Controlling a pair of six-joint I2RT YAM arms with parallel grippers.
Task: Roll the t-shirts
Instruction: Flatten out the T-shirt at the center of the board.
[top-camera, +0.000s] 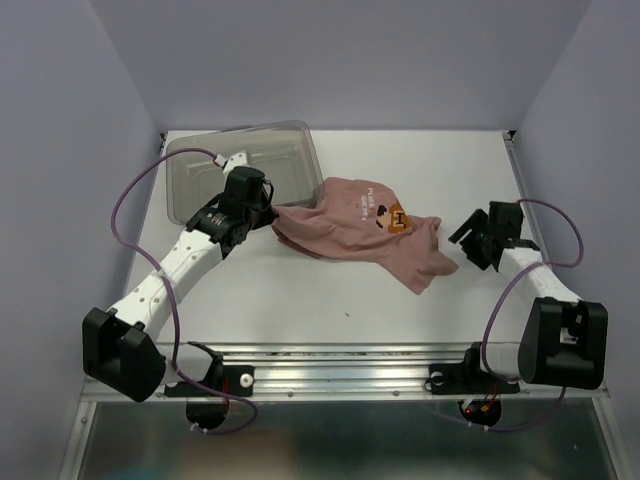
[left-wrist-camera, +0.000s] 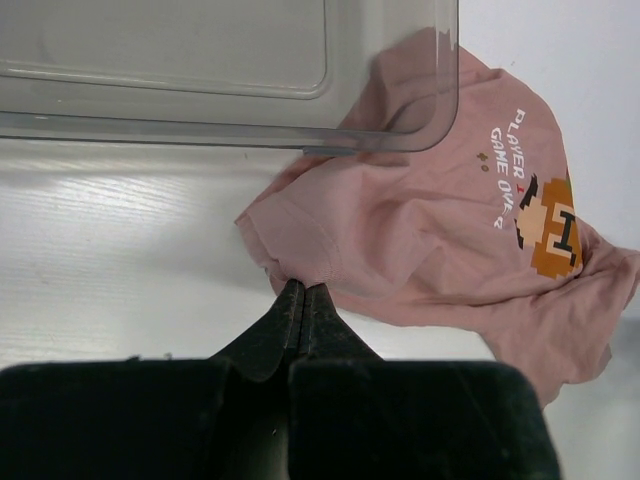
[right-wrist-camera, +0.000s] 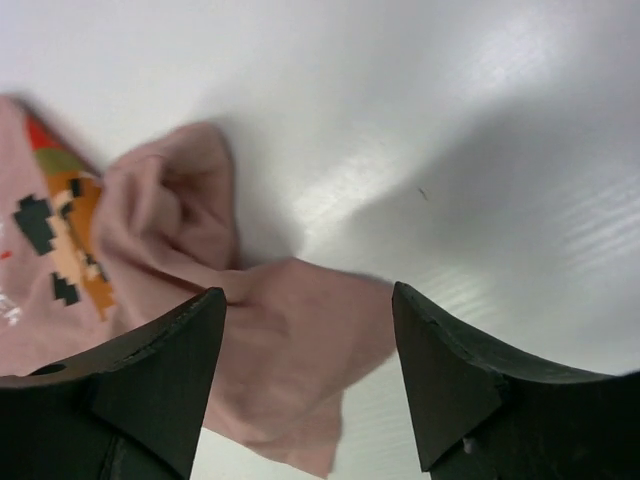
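Note:
The dusty-pink t-shirt (top-camera: 365, 232) lies crumpled in the middle of the white table, its orange pixel graphic facing up. My left gripper (top-camera: 268, 218) is shut on the shirt's left edge; in the left wrist view the fingers (left-wrist-camera: 303, 300) pinch a fold of the t-shirt (left-wrist-camera: 430, 230). My right gripper (top-camera: 468, 240) is open and empty, just right of the shirt's lower right corner. In the right wrist view that corner of the t-shirt (right-wrist-camera: 290, 370) lies on the table between and below the spread fingers (right-wrist-camera: 180, 350).
A clear plastic bin (top-camera: 240, 165) stands at the back left, its corner overlapping the shirt's top edge in the left wrist view (left-wrist-camera: 300, 110). Grey walls enclose the table on three sides. A metal rail (top-camera: 340, 360) runs along the near edge.

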